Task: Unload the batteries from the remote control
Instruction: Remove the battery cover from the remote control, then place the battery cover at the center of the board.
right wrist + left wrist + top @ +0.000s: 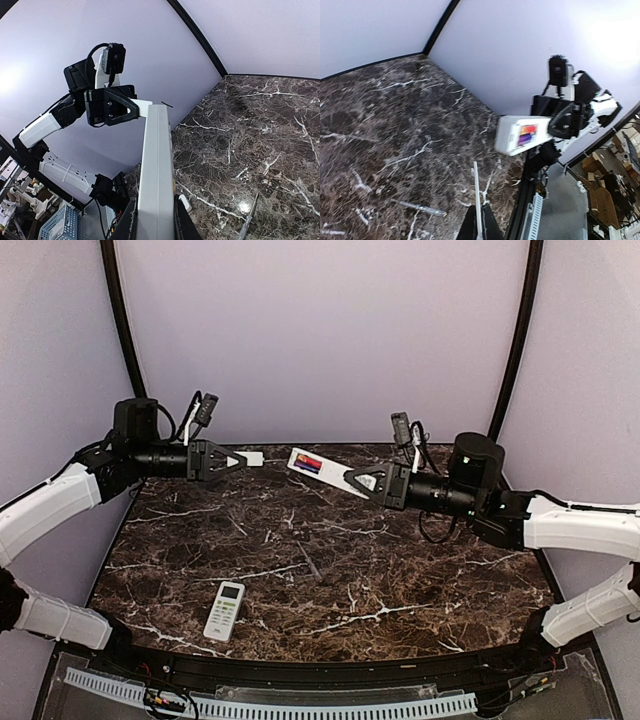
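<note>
Closest in, a white slotted strip (280, 704) runs along the near edge of the table (400, 570), between the two arm bases. Just beyond it, left of the middle and close to that near edge, a second remote (225, 611) lies flat on the dark marbled top, face up, its display end toward the far edge. Nothing touches it.

Both arms reach inward above the far edge, tips facing each other. The right gripper (352, 480) is clamped on one end of the remote control (330, 473), and the right wrist view shows its fingers pressed against the front and back. The remote control hangs in the air, clear of the table, just right of the middle of the far edge, its free end pointing at the left arm. Its back is turned upward, and the compartment near the free end stands uncovered. The batteries (308, 463) sit inside it, showing red and a darker colour; there are two of them.

The left gripper (238, 461) hangs toward the far left corner, fingers drawn together on a thin white cover (253, 458) that juts past the fingertips toward the remote control. In the left wrist view the cover appears edge-on as a narrow white line. Cover and remote control are near each other but apart.
</note>
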`<action>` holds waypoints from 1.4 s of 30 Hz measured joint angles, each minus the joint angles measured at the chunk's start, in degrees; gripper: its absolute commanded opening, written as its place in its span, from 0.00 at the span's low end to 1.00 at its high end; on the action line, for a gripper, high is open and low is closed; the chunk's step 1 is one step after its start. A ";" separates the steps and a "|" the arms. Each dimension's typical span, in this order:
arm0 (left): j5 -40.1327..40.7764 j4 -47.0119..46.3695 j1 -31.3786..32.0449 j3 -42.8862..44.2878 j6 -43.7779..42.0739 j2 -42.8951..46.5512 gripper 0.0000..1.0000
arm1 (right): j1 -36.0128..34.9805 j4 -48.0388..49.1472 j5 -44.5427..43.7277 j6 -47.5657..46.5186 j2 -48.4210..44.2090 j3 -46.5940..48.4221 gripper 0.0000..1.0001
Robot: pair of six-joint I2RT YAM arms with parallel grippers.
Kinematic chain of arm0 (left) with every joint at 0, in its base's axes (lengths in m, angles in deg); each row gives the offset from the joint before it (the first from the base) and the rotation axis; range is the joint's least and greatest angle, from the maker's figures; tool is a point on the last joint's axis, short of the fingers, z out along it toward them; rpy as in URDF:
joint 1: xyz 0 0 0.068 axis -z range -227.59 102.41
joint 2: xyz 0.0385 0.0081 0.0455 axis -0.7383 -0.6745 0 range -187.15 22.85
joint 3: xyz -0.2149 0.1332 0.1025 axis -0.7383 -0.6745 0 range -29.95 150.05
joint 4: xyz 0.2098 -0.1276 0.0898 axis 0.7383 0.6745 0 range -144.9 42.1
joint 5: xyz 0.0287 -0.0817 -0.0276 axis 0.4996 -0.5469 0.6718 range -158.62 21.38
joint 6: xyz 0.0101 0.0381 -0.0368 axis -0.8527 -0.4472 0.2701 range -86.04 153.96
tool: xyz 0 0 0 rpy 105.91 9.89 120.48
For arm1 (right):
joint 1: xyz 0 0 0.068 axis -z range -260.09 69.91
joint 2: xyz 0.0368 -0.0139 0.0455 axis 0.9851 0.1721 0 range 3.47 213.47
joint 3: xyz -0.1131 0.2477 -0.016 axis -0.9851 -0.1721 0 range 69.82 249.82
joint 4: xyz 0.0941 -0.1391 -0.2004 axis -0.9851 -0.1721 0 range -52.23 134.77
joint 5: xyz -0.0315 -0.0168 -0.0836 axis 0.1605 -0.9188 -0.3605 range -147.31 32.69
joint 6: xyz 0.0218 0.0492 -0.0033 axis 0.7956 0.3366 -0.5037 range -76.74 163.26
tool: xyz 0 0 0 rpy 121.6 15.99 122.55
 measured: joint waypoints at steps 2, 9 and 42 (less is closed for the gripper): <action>4.90 3.34 -0.26 0.76 -1.05 -1.03 0.00 | 0.00 0.00 -0.13 -0.02 -0.04 -0.07 0.00; 19.61 12.55 -1.07 3.98 -3.50 -9.75 0.00 | 0.00 0.00 -0.35 -0.31 -1.27 -1.14 0.00; 64.78 30.91 9.94 12.63 -14.86 -34.12 0.10 | 0.00 -0.02 -2.64 -3.28 -7.13 -8.13 0.00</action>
